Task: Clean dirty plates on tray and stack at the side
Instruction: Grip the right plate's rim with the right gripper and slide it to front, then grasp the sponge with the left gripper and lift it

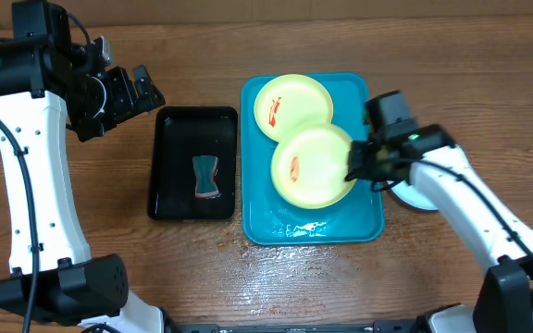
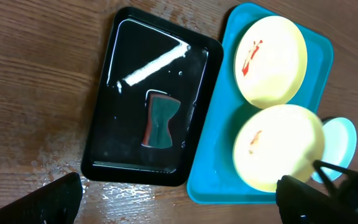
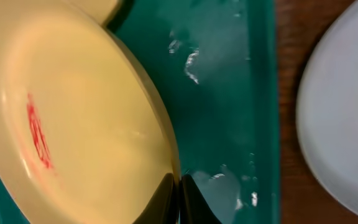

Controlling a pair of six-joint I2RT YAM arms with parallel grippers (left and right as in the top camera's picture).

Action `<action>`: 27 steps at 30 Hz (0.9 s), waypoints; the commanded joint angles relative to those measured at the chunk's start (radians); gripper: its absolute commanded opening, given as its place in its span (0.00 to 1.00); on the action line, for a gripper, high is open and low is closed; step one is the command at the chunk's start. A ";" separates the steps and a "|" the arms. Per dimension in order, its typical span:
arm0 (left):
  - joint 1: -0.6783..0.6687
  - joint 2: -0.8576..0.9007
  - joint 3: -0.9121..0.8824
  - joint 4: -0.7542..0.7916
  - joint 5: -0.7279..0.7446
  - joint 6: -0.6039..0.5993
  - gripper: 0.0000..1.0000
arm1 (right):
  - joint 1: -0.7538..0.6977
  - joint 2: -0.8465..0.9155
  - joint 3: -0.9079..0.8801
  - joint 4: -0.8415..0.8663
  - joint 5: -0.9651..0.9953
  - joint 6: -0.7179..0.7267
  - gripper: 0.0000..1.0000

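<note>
Right gripper [image 3: 179,200] pinches the rim of the front plate [image 3: 73,124], smeared red, just above the wet turquoise tray [image 3: 229,93]. That plate's far edge overlaps the back plate [image 1: 292,104]. A pale plate [image 1: 419,197] lies beside the tray, half under the right arm. Left gripper [image 1: 148,89] hangs spread near the black tray [image 1: 167,166], which holds a sponge [image 1: 206,178].

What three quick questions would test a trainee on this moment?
1. How many yellow plates lie on the blue tray? A) one B) two C) three
2. True or false: the right gripper is open and clear of the near plate.
3. Fill in: the black tray holds a ____.

Key: 1 A. 2 False: it is shut on the near plate's rim. 3 a sponge.
</note>
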 commanded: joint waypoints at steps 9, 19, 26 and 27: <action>0.000 -0.019 0.020 0.002 -0.002 0.018 1.00 | 0.102 0.045 -0.106 0.107 0.090 0.212 0.06; -0.004 -0.018 0.020 0.011 0.036 -0.051 1.00 | 0.031 0.036 -0.019 0.089 0.025 0.032 0.35; -0.098 -0.015 -0.053 -0.014 -0.005 0.075 0.75 | 0.013 -0.006 0.032 0.053 0.027 -0.035 0.41; -0.118 -0.015 -0.082 -0.011 -0.041 0.073 0.72 | 0.013 -0.006 0.032 0.053 0.027 -0.034 0.41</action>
